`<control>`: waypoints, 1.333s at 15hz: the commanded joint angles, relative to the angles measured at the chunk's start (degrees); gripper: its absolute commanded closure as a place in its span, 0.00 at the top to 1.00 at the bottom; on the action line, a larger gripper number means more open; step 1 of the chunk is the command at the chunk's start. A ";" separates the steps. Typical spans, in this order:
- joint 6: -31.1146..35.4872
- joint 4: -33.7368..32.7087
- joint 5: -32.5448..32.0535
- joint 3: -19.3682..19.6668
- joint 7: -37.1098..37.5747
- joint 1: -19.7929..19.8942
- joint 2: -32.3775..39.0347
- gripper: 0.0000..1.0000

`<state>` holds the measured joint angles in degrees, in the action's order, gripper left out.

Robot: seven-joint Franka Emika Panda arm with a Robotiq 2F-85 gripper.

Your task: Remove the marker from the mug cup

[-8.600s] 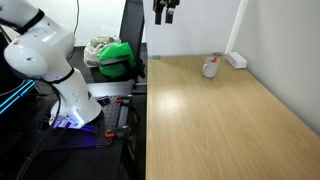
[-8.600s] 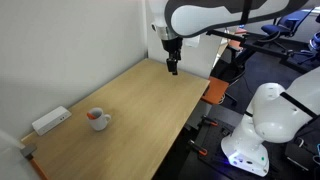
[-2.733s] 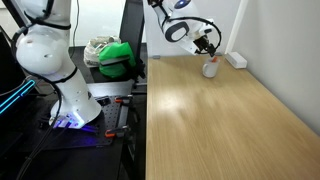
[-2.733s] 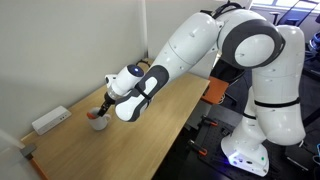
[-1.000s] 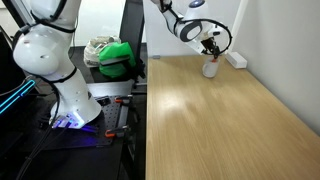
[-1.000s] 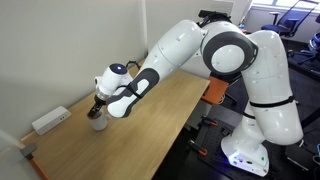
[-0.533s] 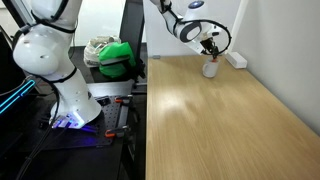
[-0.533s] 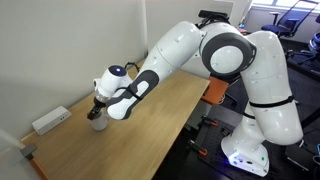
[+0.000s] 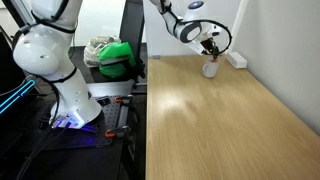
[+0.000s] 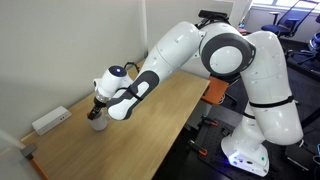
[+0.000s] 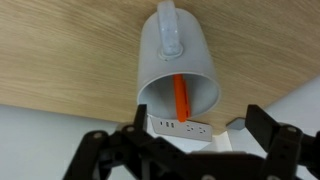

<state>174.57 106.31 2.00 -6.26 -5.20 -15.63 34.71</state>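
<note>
The light grey mug cup stands on the wooden table, its handle towards the top of the wrist view. The red-orange marker leans inside it, its end at the rim. My gripper hangs just above the mug, open, with its two dark fingers spread wide to either side and touching nothing. In both exterior views the gripper sits right over the mug. The marker is mostly hidden there.
A white power strip lies beside the mug by the wall. The table ends at the wall behind the mug. A green bag sits off the table's side.
From 8.6 s ago the arm swung down from above the table to the mug. Over the last second nothing has visibly moved.
</note>
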 commanded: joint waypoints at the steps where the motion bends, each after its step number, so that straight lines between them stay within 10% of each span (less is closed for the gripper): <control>1: 1.95 -0.13 -3.12 2.29 2.80 -1.89 0.49 1.00; 6: 1.69 -0.58 -4.41 3.30 3.05 -3.05 1.00 0.98; 14: 2.11 -0.73 -5.14 3.08 2.98 -3.32 1.07 0.40; 20: 1.79 -1.85 -4.82 2.32 2.53 -2.32 1.50 0.41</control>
<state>175.27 105.82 -1.44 -4.40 -4.91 -17.93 35.39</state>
